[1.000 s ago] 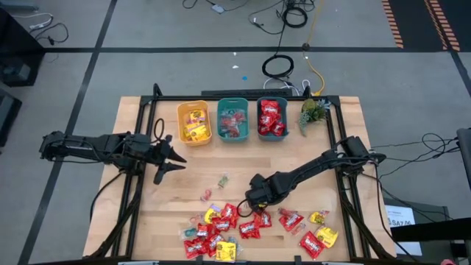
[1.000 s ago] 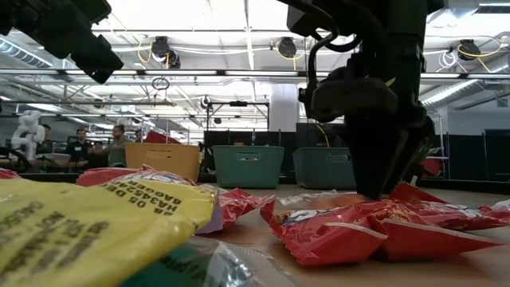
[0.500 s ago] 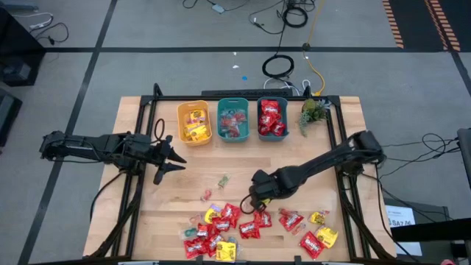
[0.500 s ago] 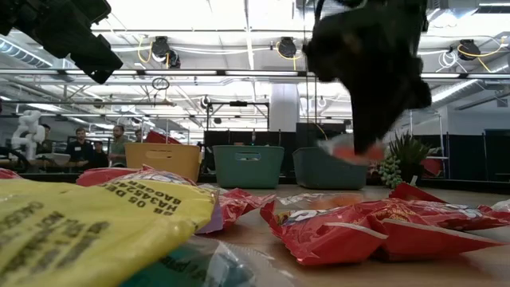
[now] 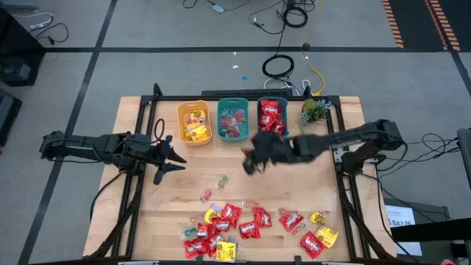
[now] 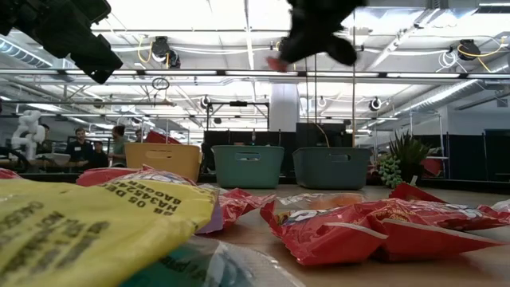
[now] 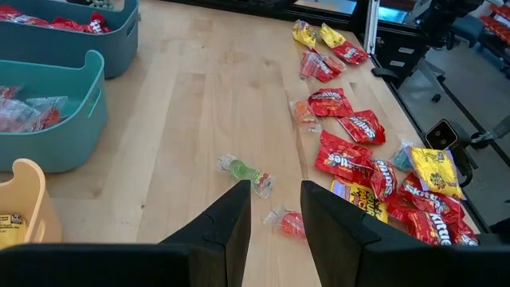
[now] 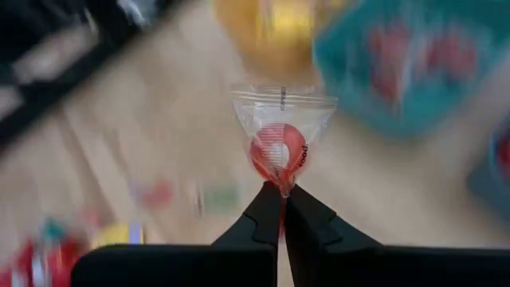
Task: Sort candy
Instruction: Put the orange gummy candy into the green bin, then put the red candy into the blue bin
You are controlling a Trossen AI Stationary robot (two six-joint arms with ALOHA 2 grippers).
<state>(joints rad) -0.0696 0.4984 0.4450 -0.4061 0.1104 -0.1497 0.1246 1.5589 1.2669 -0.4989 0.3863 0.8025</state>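
Your right claw (image 8: pixel 281 209) is clenched on one small clear-wrapped pink sweet (image 8: pixel 280 151), pinching only the twisted tail of its wrapper, so the sweet rides out ahead of the fingertips. In the high view that claw (image 5: pixel 252 158) hangs above the desk (image 5: pixel 199 180) just in front of the bins, closest to the teal bin (image 5: pixel 233 120). That is probably where you mean to drop it, since that bin already holds the same sort of clear-wrapped pieces.

Your left claw (image 7: pixel 275 219) waits over the desk's left side with a plain gap between its fingers and nothing in them.

There are three bins in a row at the back edge: the yellow bin (image 5: pixel 193 122) with yellow packets, the teal one with small clear-wrapped pieces, and the blue bin (image 5: pixel 271 118) with red packets. A small plant (image 5: pixel 313 110) stands just beside the blue bin.

On the bare wood between the bins and the pile I count three loose clear-wrapped pieces, a green one (image 7: pixel 243 171) among them. The main heap (image 5: pixel 224 228) along the front edge looks like about a dozen red packets and about four yellow ones; they overlap, so take that count as rough.
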